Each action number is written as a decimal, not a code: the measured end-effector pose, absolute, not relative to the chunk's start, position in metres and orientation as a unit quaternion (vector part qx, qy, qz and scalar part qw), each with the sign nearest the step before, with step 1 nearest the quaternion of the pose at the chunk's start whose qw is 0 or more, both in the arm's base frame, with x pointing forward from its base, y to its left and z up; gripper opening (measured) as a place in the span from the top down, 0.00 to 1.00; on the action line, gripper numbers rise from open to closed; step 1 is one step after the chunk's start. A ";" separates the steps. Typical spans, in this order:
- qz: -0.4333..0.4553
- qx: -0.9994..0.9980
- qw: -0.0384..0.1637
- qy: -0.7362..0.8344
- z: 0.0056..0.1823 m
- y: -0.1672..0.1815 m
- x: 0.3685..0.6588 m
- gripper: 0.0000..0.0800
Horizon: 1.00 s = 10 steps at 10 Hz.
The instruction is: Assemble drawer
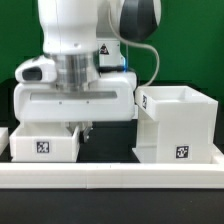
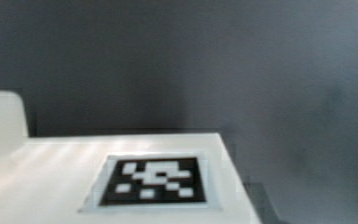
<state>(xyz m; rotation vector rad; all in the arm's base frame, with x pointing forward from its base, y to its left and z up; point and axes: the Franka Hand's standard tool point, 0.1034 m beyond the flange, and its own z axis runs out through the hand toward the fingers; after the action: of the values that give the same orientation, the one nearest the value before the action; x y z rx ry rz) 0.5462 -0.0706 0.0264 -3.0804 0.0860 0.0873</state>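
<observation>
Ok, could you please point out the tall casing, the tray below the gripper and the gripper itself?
casing [image 1: 186,122], exterior view, front wall above its tag.
tray [image 1: 61,146], exterior view, front face beside its tag.
gripper [image 1: 78,132], exterior view, midway between its fingertips.

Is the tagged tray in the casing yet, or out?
Out. The tray lies apart from the casing, to the exterior view's left, a dark gap between them.

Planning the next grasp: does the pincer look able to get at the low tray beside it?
Yes: the pincer already grips the low tray's right wall, and the casing stands apart at the exterior view's right.
</observation>
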 end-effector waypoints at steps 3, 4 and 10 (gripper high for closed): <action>0.020 -0.999 0.038 -0.028 0.053 -0.069 0.549 0.95; 0.020 -0.999 0.037 -0.030 0.050 -0.070 0.549 0.95; 0.012 -0.965 0.021 -0.262 0.055 -0.077 0.551 0.95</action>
<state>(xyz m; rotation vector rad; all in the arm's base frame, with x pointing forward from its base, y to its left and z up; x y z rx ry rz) 0.5513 -0.0768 0.0545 -2.9918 -0.8114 0.0369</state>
